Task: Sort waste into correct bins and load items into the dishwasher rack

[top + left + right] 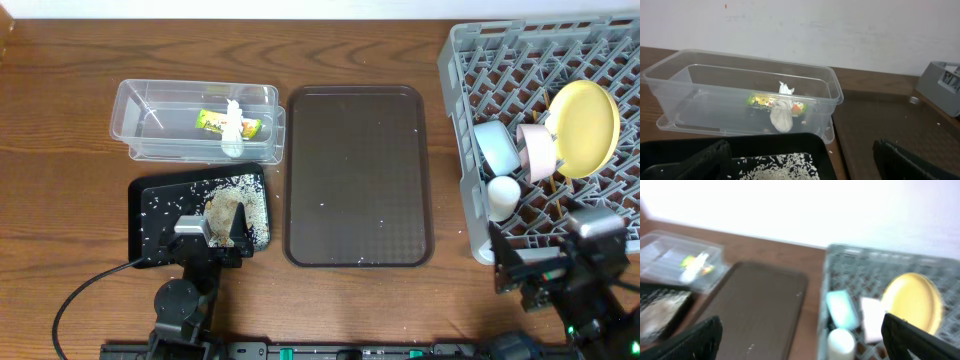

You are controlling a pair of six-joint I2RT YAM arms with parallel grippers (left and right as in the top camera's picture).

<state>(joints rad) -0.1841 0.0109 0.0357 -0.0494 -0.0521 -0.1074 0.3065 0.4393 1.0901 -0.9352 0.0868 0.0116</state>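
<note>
The clear tub (150, 110) holds the green-and-orange wrapper (213, 121) and white tissue (232, 130); both also show in the left wrist view, wrapper (760, 101) and tissue (782, 117). The black tray (150, 215) holds rice scraps (245, 190), also in the left wrist view (785, 165). The grey rack (470, 60) holds the yellow plate (583, 125), light blue bowl (496, 147), a pale pink-white bowl (536, 148) and a white cup (503, 196). My left gripper (205, 240) is open and empty over the black tray's near edge. My right gripper (560, 265) is open and empty at the rack's near edge. A wooden chopstick is in the rack.
A dark brown serving tray (358, 175) with a few rice grains lies between the bins and the rack. A black cable (80, 295) loops at the front left. The wall runs along the table's far edge.
</note>
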